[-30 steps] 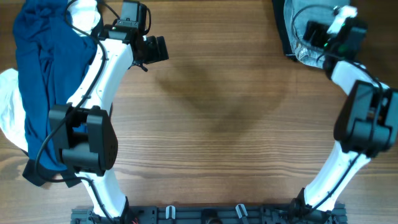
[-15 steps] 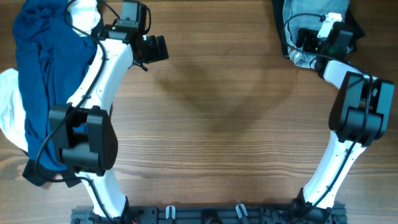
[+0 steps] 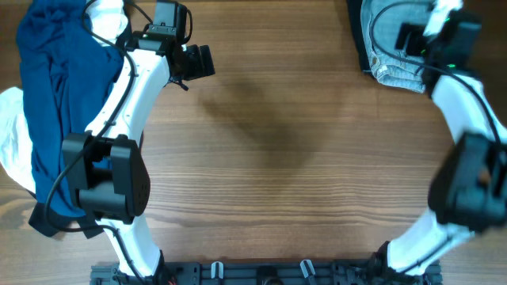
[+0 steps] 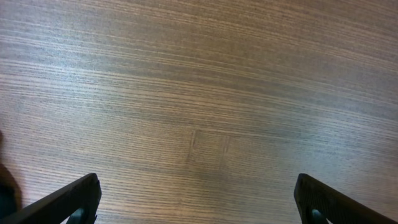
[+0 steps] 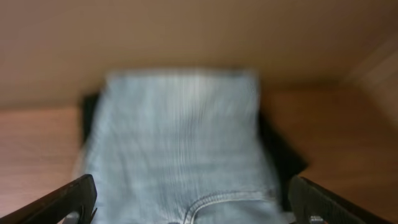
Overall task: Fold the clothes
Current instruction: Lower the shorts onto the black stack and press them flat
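— Where do we have our left arm (image 3: 135,87)?
— It reaches from the near edge of the tabletop (image 4: 199,93) up to the far left part. The wrist is bent so that the left jaws point toward the tabletop's middle. They stand wide apart above the wood, holding nothing.
— And our right arm (image 3: 458,93)?
— It is stretched to the tabletop's far right corner, wrist turned inward. The right jaws are spread wide too, with one fingertip (image 5: 68,199) at each lower corner of our wrist view, gripping nothing. That view is blurred.

Shorts (image 3: 386,46) cut by top edge, partly under right arm (image 3: 463,107); right wrist view blurred.
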You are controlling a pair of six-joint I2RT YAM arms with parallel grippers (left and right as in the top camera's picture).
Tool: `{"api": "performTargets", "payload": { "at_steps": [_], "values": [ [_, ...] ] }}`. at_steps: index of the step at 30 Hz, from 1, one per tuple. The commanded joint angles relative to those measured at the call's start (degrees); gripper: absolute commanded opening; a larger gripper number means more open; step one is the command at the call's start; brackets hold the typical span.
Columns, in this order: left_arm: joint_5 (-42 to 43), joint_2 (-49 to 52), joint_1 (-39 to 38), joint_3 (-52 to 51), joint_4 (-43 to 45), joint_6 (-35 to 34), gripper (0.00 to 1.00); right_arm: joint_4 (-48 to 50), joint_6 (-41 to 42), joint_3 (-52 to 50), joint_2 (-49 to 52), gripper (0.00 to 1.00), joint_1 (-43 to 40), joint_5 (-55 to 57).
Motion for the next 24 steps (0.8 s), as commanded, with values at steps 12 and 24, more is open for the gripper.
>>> {"api": "performTargets", "payload": {
  "at_steps": [12,24],
  "values": [
    [0.31,-1.4,0.31,0.94,0.09,0.72,1.0,-27.02,40.68,0.22,-33.31,1.0,-0.07,-29.51],
    [0.31,-1.4,0.31,0.94,0.09,0.72,1.0,-51.19,65.09,0.2,-32.59,1.0,-0.07,-23.17]
  ]
}}
